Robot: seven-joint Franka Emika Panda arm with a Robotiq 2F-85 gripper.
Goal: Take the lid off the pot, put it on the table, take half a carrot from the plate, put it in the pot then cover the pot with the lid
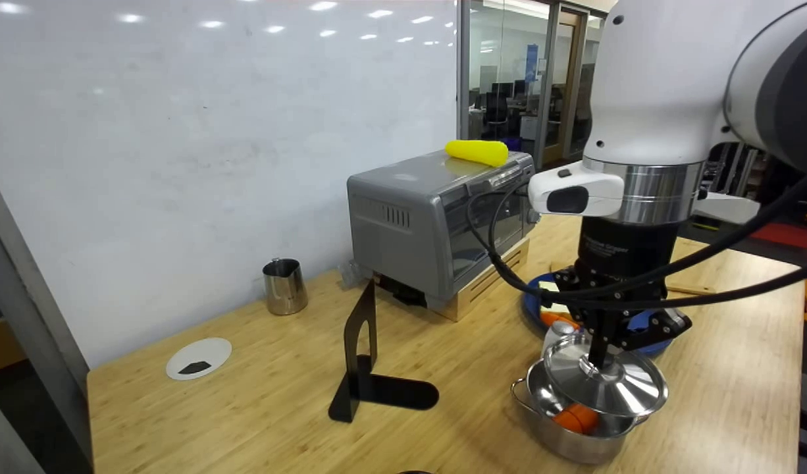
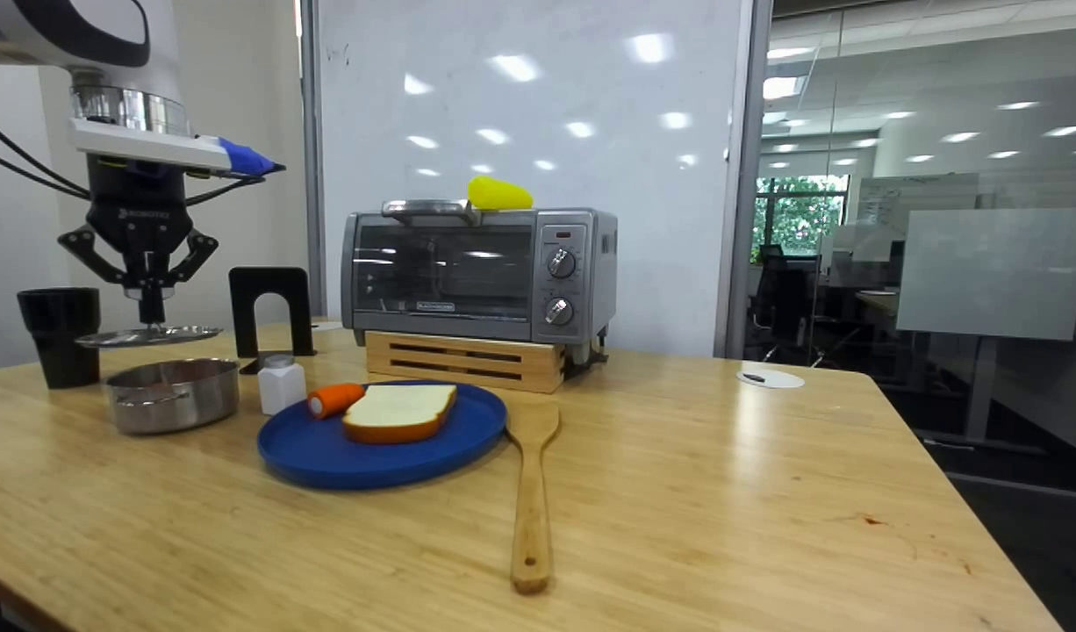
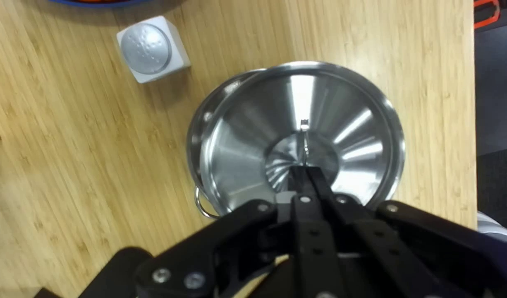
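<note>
The silver lid [image 1: 634,392] hangs from my gripper [image 1: 599,361], whose fingers are shut on the handle at its top. In an exterior view a gap shows between the lid [image 2: 187,334] and the steel pot [image 2: 174,405] beneath it. From the wrist view, the lid [image 3: 245,165] sits off-centre over the pot [image 3: 194,145], leaving a crescent of its rim uncovered. Inside the pot lies an orange half carrot [image 1: 576,419]. Another orange carrot piece [image 2: 334,399] rests on the blue plate [image 2: 376,472]. Everything stands on the wooden table [image 2: 722,527].
A white shaker [image 2: 282,386] stands between pot and plate. Bread [image 2: 402,412] lies on the plate, a wooden spatula [image 2: 532,491] beside it. Near the pot are a black cup [image 2: 61,338] and a black bookend [image 1: 377,388]. The toaster oven [image 1: 403,224] stands behind.
</note>
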